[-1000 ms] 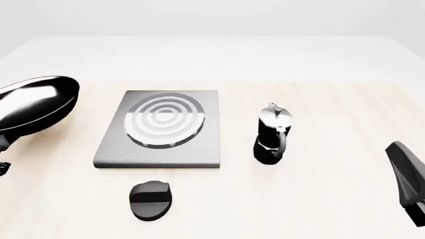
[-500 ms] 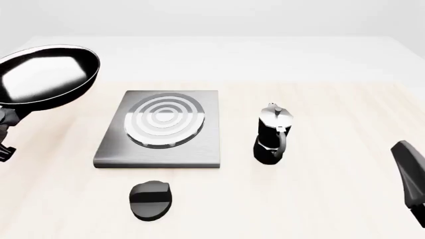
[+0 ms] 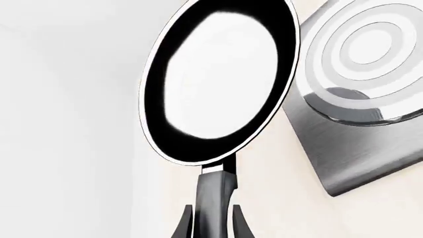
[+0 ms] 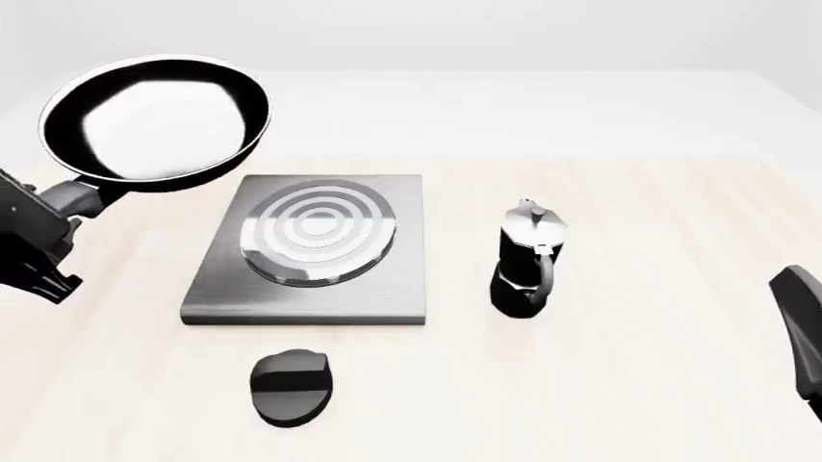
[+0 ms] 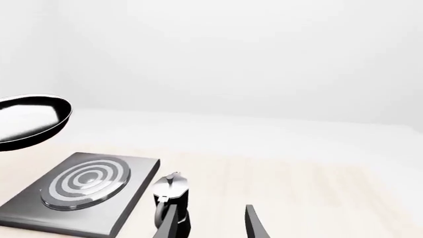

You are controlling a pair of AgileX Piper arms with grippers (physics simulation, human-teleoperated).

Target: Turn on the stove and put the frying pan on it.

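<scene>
One glossy black round frying pan [image 4: 157, 120] hangs above the counter [image 4: 617, 385], far-left of one grey square stove [image 4: 312, 252], its handle pinched by the left fingers [image 3: 233, 223]. The right fingers [image 5: 254, 223] are spread, empty.

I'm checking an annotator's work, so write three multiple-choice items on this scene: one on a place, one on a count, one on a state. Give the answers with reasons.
1. Where is the moka pot?
A. On the burner
B. On the table to the right of the stove
C. Beside the knob

2. How many things rest on the stove?
A. None
B. One
C. Two

3. What is the state of the frying pan?
A. Lying on the table
B. Sitting on the burner
C. Held in the air by the left gripper

Answers:
1. B: the front view shows it standing apart from the slab, on its right.
2. A: the burner rings are bare.
3. C: the left wrist view shows the fingers closed on the handle, with the pan raised above the table, left of the stove.
</scene>
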